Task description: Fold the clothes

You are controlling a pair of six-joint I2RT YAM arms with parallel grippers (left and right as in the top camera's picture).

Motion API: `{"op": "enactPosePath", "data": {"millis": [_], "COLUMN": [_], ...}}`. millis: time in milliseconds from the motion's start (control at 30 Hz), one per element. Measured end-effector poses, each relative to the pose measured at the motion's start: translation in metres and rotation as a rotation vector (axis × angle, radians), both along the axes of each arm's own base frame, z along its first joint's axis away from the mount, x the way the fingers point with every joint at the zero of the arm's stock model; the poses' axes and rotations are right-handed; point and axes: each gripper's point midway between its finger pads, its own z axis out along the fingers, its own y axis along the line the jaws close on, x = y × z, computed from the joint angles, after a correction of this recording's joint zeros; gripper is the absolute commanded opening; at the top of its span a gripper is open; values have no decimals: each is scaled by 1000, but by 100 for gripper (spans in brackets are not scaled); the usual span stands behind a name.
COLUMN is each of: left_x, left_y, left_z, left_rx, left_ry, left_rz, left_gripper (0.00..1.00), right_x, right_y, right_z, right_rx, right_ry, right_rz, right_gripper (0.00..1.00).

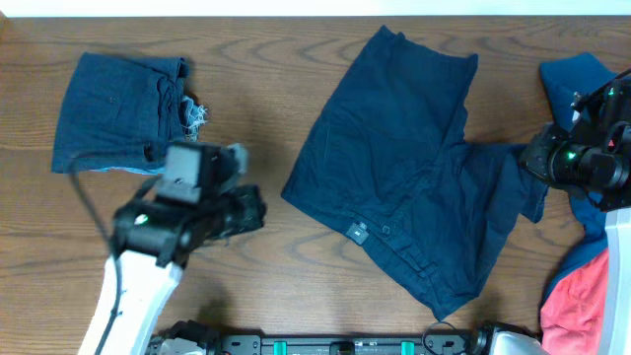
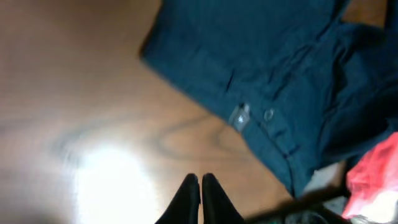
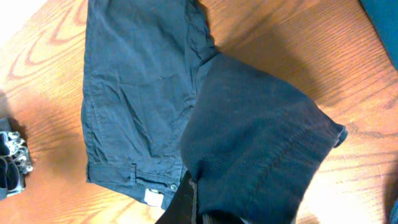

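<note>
Ahead, navy shorts (image 2: 280, 62) beyond left jaws.

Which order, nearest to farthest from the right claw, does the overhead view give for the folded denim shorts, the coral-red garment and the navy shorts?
1. navy shorts: mid-table, the folded-over leg reaches the right claw.
2. coral-red garment: lower right corner.
3. folded denim shorts: far upper left.

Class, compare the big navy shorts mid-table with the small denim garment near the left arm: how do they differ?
The navy shorts lie spread out, one leg flopped over; the denim garment is folded compactly. The navy shorts cover more table and look darker. Only the denim garment shows a frayed edge. Both are blue.
</note>
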Motion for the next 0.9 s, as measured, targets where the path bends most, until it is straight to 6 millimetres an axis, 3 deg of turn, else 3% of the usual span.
{"op": "enactPosePath", "data": {"millis": [100,300,500,767,900], "left_x": [21,70,80,113,142], "left_y": [-19,-42,-43,-50,-28], "left_z": [-26,-106,-178,-181,-180], "left_rx": [50,133,189,155,160], "left_ry": [9,60,156,66,2], "left_rz": [-47,-71,-71,-43,40], "left_gripper": [6,6,6,6,6], "right_x": [0,-4,-4,-1,-3], "right_y": [0,0,-1,-4,-7], "right_z": [0,-2,-2,-13,-35], "right_rx": [0,1,-4,-12,-15], "right_ry": [1,17,20,54,130], "right_rz": [0,-2,-4,-11,-20], "right_gripper": [1,1,1,1,1]}}
